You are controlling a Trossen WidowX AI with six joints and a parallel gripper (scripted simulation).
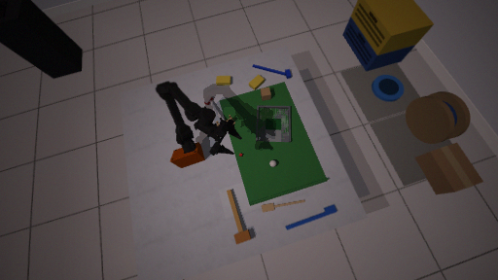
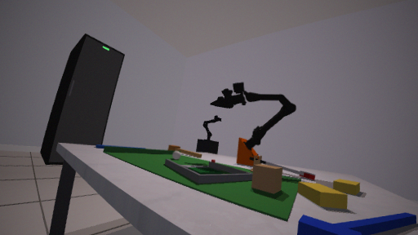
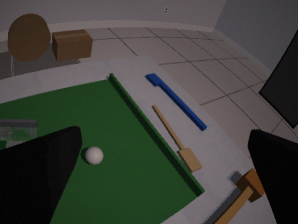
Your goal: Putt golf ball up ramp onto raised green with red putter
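Note:
The red putter's head (image 1: 209, 101) (image 2: 308, 175) lies on the table beyond the far left edge of the green mat (image 1: 302, 167) (image 2: 143, 163) (image 3: 140, 185); its thin shaft is partly hidden by the arm in the top view. The white golf ball (image 1: 272, 163) (image 2: 176, 155) (image 3: 94, 155) rests on the mat, outside the grey-walled frame (image 1: 273, 106) (image 2: 224, 178) (image 3: 20, 122) around the green. The ramp is not clearly distinguishable. My gripper (image 1: 235, 146) (image 2: 213, 104) (image 3: 166, 137) is open and empty, high above the mat's near-left side, away from the putter.
A wooden block (image 1: 266, 93) (image 2: 266, 178) stands on the mat's corner, near two yellow blocks. A blue club (image 1: 311, 217) (image 3: 180, 105), a tan paddle (image 1: 267, 207) (image 3: 189, 159) and an orange mallet (image 1: 235, 211) (image 3: 251, 185) lie beyond the mat. Another blue club (image 1: 272, 71) lies past the yellow blocks.

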